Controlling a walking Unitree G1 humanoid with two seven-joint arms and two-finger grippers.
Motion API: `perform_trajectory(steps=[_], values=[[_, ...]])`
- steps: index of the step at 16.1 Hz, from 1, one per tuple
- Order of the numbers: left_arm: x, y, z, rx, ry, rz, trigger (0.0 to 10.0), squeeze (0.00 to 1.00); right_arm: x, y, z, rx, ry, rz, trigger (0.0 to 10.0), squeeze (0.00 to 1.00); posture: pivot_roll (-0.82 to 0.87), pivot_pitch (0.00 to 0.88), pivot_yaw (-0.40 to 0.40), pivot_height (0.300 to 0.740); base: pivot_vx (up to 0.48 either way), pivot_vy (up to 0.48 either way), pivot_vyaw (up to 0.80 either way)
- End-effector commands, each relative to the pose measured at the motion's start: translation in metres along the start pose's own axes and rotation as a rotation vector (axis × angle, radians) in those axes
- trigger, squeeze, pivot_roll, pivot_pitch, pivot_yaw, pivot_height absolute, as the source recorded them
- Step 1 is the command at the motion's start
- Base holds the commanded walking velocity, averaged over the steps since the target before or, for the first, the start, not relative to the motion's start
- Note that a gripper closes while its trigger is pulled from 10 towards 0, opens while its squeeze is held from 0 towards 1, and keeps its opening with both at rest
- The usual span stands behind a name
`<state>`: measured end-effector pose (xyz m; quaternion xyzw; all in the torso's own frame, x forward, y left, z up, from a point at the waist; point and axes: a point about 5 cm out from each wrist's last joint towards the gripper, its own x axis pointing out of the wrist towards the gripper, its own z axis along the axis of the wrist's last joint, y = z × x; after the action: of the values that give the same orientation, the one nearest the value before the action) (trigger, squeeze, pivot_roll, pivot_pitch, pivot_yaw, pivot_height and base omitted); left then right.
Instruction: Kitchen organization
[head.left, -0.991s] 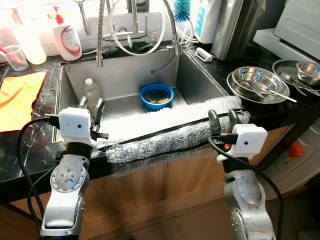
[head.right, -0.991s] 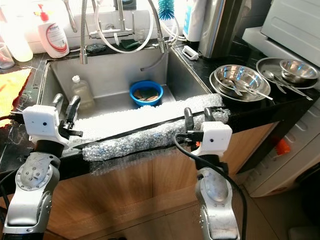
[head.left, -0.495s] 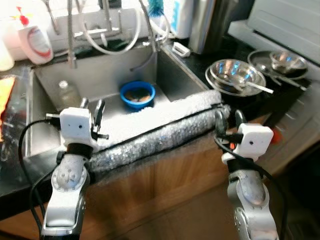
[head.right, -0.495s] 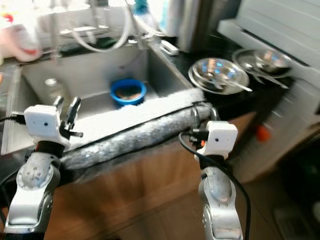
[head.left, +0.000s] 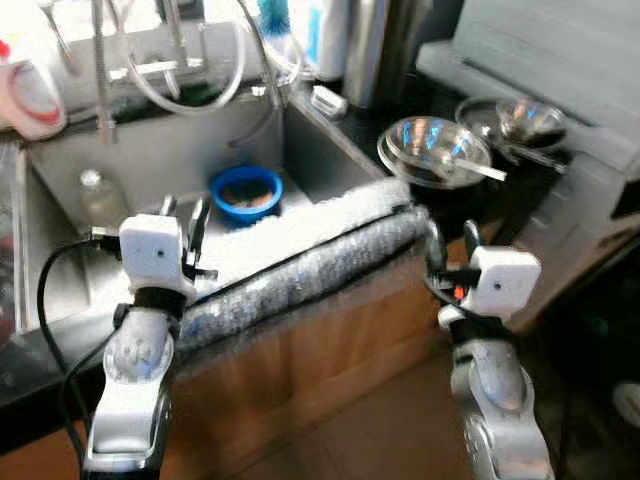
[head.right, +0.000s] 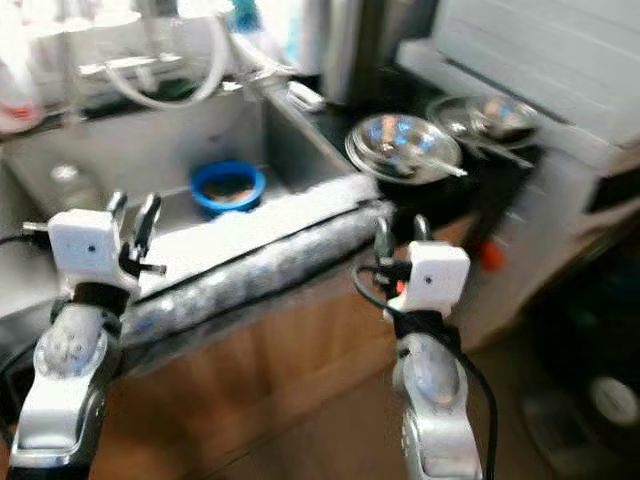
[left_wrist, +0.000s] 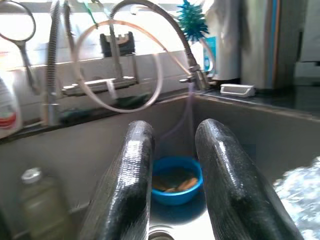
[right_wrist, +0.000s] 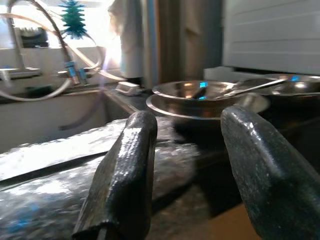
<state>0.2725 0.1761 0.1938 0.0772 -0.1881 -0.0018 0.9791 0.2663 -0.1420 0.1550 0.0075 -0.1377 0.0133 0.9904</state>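
A steel sink (head.left: 150, 160) holds a blue bowl (head.left: 245, 193) with scraps in it and a small clear bottle (head.left: 95, 195). Stacked steel bowls (head.left: 432, 145) with a spoon sit on the black counter to the right. My left gripper (head.left: 184, 208) is raised over the sink's near edge, open and empty; in its wrist view the blue bowl (left_wrist: 175, 181) lies beyond the fingers (left_wrist: 131, 170). My right gripper (head.left: 452, 235) hangs open and empty before the counter edge, near the steel bowls (right_wrist: 200, 92).
A long roll of bubble wrap (head.left: 300, 270) lies along the counter's front edge between the arms. A spring faucet (head.left: 100, 70) and hoses stand behind the sink. A white soap bottle (head.left: 25, 85) sits at far left. More steel bowls (head.left: 525, 118) lie at far right.
The camera has swung to the right and the picture is blurred, so sink and counter have slid left in view. Both grippers keep the same open pose.
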Motion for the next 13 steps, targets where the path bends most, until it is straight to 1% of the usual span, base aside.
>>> perform_trajectory(steps=[1,8,13], values=[[0.0002,0.0002,0.0012,0.002,-0.010,0.001,10.0,0.00,0.0018,0.0022,0.0052,0.003,-0.027,0.008,10.0,0.00,0.02,0.061,-0.025,0.740,0.285,0.000,0.00],[0.0008,0.0008,0.0023,-0.001,-0.018,0.004,10.0,0.00,0.0027,0.0028,0.0050,0.003,-0.029,0.014,10.0,0.00,0.02,0.061,-0.026,0.740,0.289,0.000,0.00],[0.0001,0.0024,0.0032,-0.008,-0.024,0.016,10.0,0.00,0.0020,0.0043,0.0050,0.007,-0.029,0.019,10.0,0.00,0.02,0.063,-0.027,0.740,0.000,0.000,0.00]])
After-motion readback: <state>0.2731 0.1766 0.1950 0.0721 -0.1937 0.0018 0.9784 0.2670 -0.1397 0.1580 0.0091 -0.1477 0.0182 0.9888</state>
